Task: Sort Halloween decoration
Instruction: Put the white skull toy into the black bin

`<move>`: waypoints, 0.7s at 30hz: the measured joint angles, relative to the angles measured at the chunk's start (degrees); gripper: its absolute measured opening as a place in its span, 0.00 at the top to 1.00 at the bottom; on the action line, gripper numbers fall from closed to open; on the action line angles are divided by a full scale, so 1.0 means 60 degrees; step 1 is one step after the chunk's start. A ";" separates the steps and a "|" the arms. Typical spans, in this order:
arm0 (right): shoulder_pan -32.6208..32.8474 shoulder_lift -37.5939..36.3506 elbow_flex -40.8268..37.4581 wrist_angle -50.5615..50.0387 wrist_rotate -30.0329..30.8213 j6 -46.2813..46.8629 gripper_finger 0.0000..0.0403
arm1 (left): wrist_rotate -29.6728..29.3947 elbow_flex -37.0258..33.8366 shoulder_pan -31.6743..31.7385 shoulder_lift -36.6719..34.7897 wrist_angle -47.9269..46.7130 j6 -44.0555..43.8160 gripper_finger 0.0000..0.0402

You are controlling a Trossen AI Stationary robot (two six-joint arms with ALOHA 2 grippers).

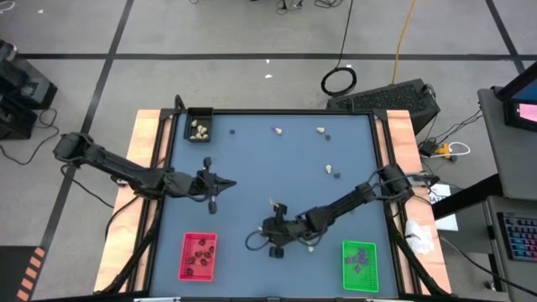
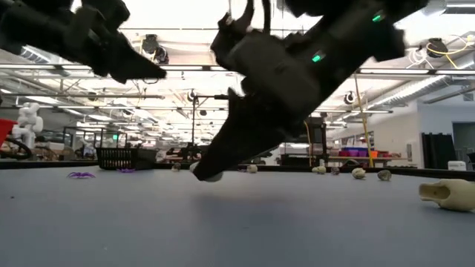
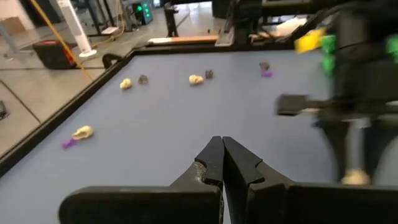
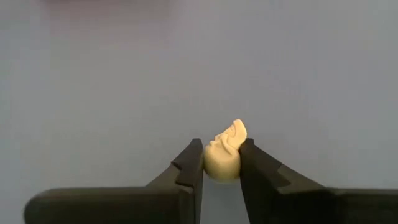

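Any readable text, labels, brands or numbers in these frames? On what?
None readable.
Pink screen at the high view's right edge: lit, any content too small to read.
Keyboard below it: key legends too small.
Trays, table mat and arms: no printed marks visible.

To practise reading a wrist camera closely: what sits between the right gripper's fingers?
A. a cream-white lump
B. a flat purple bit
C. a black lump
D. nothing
A: in the right wrist view the right gripper pinches a cream-white lump between its two dark fingers.
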 joint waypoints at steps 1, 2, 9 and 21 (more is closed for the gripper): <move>-0.0155 0.0002 0.0000 0.0019 -0.0005 -0.0125 0.85 | -0.0020 0.0000 -0.0082 -0.0302 -0.0268 0.0000 1.00; -0.0320 0.0013 0.0000 0.0095 -0.0007 -0.0289 0.85 | -0.0130 0.0000 -0.0163 -0.0599 -0.0478 0.0000 1.00; -0.1758 0.0014 0.0240 0.1784 -0.0526 -0.1782 0.85 | -0.0754 0.0000 -0.0550 -0.2609 -0.2348 -0.0004 1.00; -0.4068 0.1351 0.3412 0.1819 -0.1080 -0.4362 0.85 | -0.1470 0.0000 -0.0895 -0.5039 -0.3903 -0.0004 1.00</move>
